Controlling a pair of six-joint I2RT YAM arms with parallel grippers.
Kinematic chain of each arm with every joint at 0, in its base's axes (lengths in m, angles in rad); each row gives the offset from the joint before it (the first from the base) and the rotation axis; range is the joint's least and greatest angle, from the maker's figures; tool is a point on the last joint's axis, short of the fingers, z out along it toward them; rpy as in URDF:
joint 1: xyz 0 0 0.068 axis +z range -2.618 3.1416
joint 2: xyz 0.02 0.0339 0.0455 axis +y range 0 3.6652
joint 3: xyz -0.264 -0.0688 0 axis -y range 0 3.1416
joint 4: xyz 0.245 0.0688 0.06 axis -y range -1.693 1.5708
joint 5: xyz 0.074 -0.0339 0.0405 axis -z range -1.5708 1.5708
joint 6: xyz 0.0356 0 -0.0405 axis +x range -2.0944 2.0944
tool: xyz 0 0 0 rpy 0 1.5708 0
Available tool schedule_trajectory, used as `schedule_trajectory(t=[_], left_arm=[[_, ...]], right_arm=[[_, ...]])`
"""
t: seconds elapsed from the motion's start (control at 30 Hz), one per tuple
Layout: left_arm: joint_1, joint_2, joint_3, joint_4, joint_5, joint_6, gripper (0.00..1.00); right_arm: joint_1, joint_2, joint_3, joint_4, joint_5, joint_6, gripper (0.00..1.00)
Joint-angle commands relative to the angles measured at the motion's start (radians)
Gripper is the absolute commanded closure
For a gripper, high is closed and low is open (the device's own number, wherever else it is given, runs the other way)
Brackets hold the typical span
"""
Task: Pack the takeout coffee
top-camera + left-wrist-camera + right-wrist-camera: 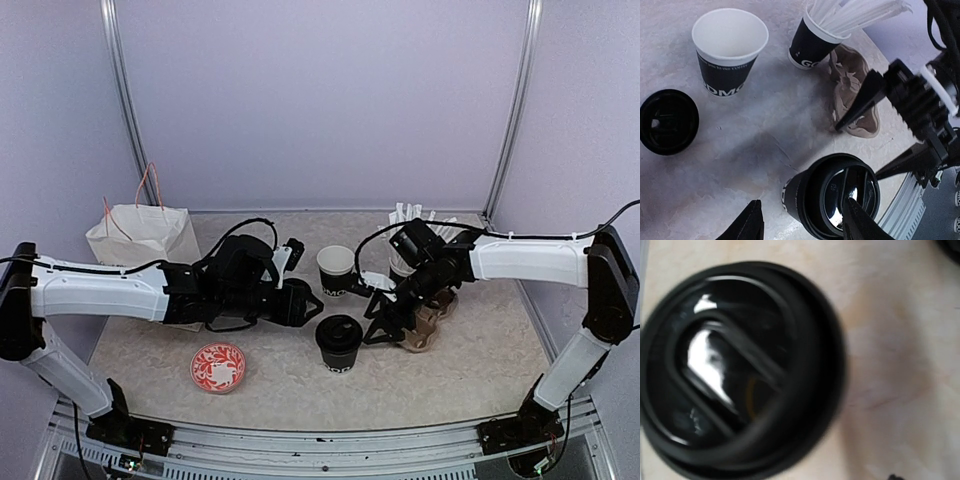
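The takeout coffee [339, 343] is a small black paper cup with its black lid on, upright in the middle of the table. In the left wrist view the cup [832, 195] sits low in the frame. My left gripper [802, 202] is open just above it, one finger clear of its left side and the other crossing in front of the lid. From above, that gripper [305, 303] is just left of the cup. My right gripper [380, 322] is open close to the cup's right, fingers apart [857, 150]. The blurred lid [740, 370] fills the right wrist view; no fingers show there.
An open black cup [336, 270] with a white inside stands behind the coffee. A black cup of white straws [812, 42] and a brown pulp carrier [430, 322] sit right. A loose black lid [667, 121], white paper bag [140, 235] and red patterned plate [218, 366] lie left.
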Motion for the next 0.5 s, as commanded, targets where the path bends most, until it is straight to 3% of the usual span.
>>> schedule_trajectory(t=[0.0, 0.2, 0.47], left_arm=[[-0.006, -0.003, -0.044, 0.062, 0.088, -0.086, 0.48], [-0.006, 0.005, -0.073, 0.075, 0.101, -0.154, 0.51], [0.015, 0.020, -0.101, 0.142, 0.172, -0.204, 0.60]], right_arm=[[-0.024, 0.008, 0.025, 0.044, 0.092, 0.037, 0.27], [-0.047, 0.009, 0.009, 0.041, 0.092, 0.048, 0.27], [-0.046, -0.052, 0.002, -0.052, -0.125, -0.002, 0.27]])
